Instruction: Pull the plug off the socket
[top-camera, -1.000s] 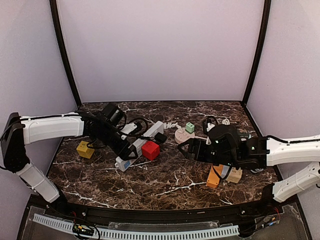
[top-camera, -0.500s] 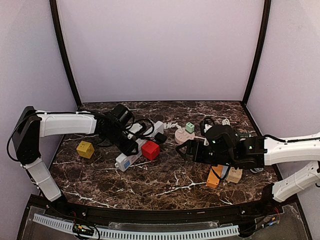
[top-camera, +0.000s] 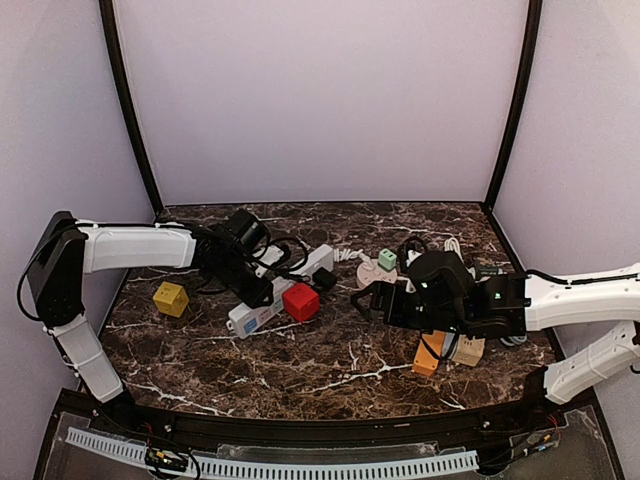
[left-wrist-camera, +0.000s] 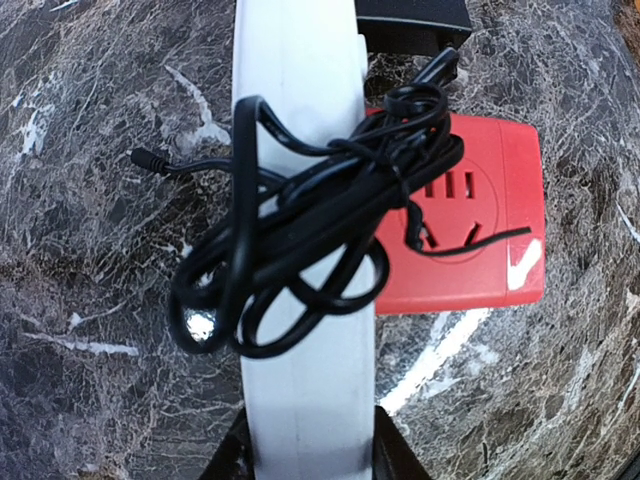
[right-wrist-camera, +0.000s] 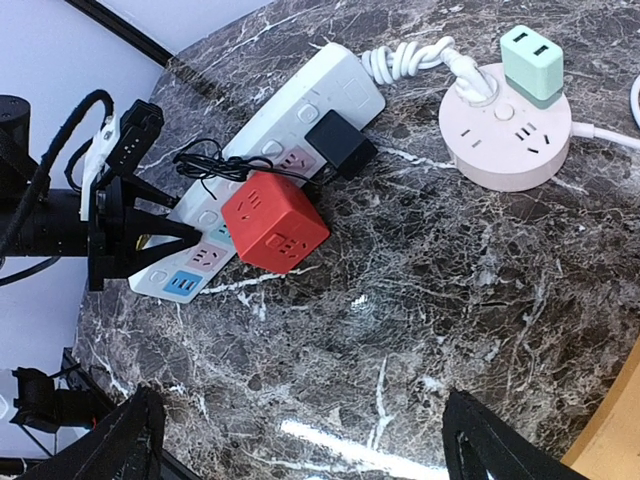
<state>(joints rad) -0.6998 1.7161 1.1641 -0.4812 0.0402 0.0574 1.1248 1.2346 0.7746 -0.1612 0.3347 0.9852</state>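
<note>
Tabletop (top-camera: 330, 365): left pincer (top-camera: 260, 292) tighter around strip (left-wrist-camera: 300, 390)

Robotics lab test booth: the white left arm (top-camera: 120, 248) and right arm (top-camera: 585, 300) are reaching across a marble-patterned tabletop (top-camera: 330, 372), while plain lilac walls (top-camera: 320, 100) and black frame posts (top-camera: 130, 110) are closing it in on three sides.

The power strip (top-camera: 278, 292) lies aslant, left of the middle of the table (top-camera: 330, 390), with the plug (top-camera: 322, 278) on its far part, a cord bundle (left-wrist-camera: 300, 250) draped across it and the cube socket (top-camera: 300, 301) against its right side. A small cube (top-camera: 171, 298) sits well apart to its left. Right of the strip's far end lies the round socket (right-wrist-camera: 505, 130) with an adapter (top-camera: 387, 259) on top. Nearer the front and further right lies a long block (top-camera: 428, 355), with a short block (top-camera: 470, 350) just beside it on the right.
</note>
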